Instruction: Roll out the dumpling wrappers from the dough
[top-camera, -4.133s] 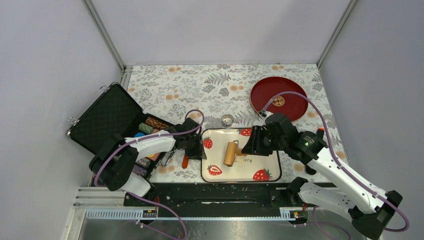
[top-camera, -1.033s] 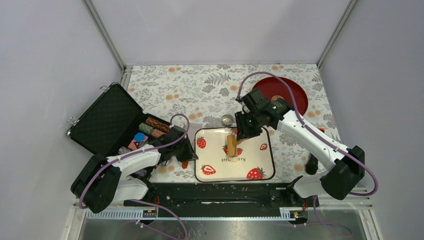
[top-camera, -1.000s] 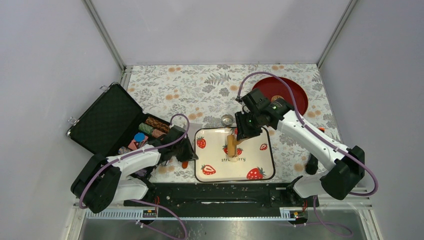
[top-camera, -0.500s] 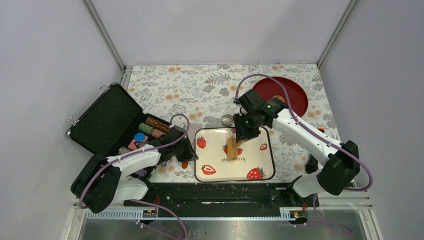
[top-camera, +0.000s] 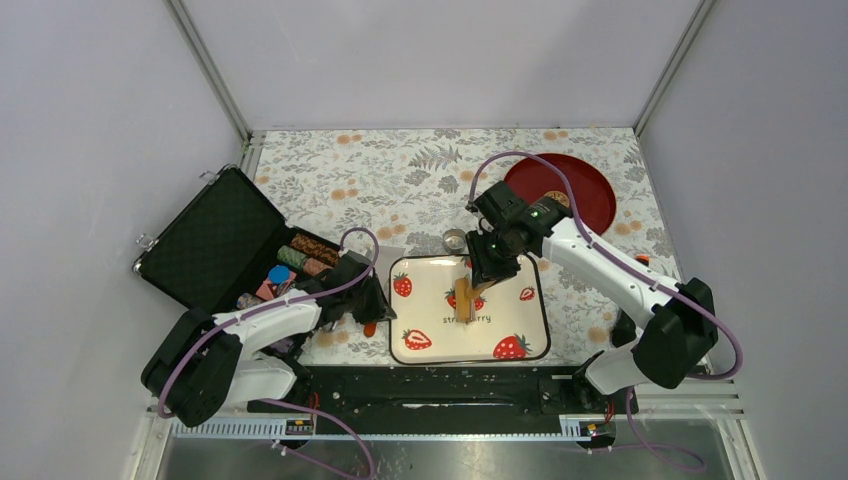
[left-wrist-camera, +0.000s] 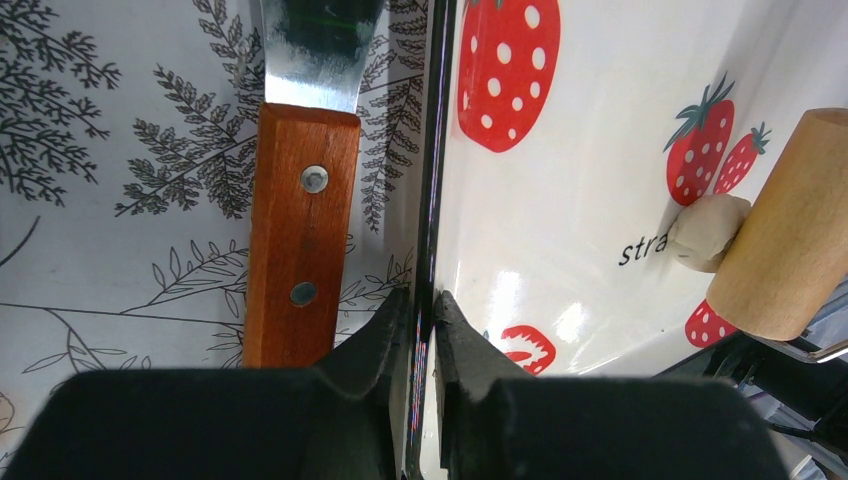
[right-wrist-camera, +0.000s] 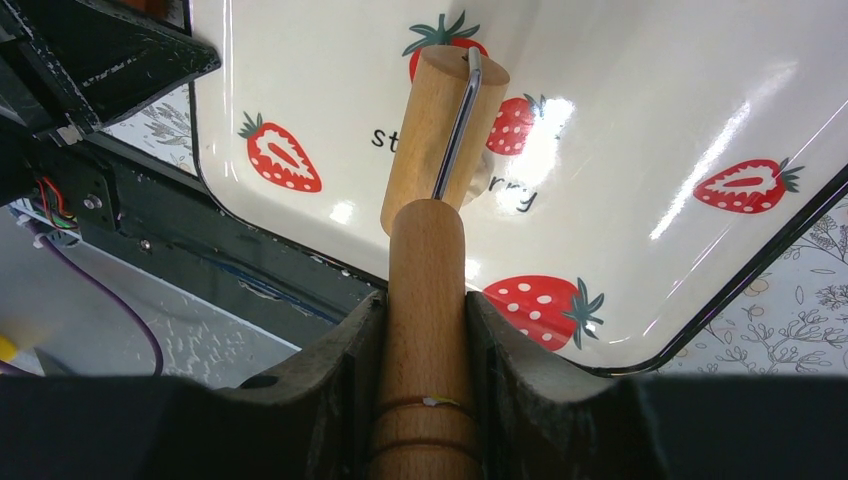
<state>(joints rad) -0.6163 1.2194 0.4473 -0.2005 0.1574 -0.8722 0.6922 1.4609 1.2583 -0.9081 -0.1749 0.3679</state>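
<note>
I log the right gripper (right-wrist-camera: 425, 300), clamped on the roller (right-wrist-camera: 435, 130), edged left; both wrist views show dough (left-wrist-camera: 705, 232); left gripper (left-wrist-camera: 422, 310) pinches tray (left-wrist-camera: 560, 150).

Table (top-camera: 400, 170), covered in a fern-and-flower print cloth. Lying directly on it: strawberry tray (top-camera: 430, 300) at near centre; small metal ring (top-camera: 455, 240) just beyond the tray; red plate (top-camera: 590, 195) far right; open black case (top-camera: 205, 235) left. A wooden-handled scraper (left-wrist-camera: 300, 230) lies beside the tray's left edge.

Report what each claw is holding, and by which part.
Left claw pinches the rim of the strawberry tray; right claw grips the wooden roller by its handle.
</note>
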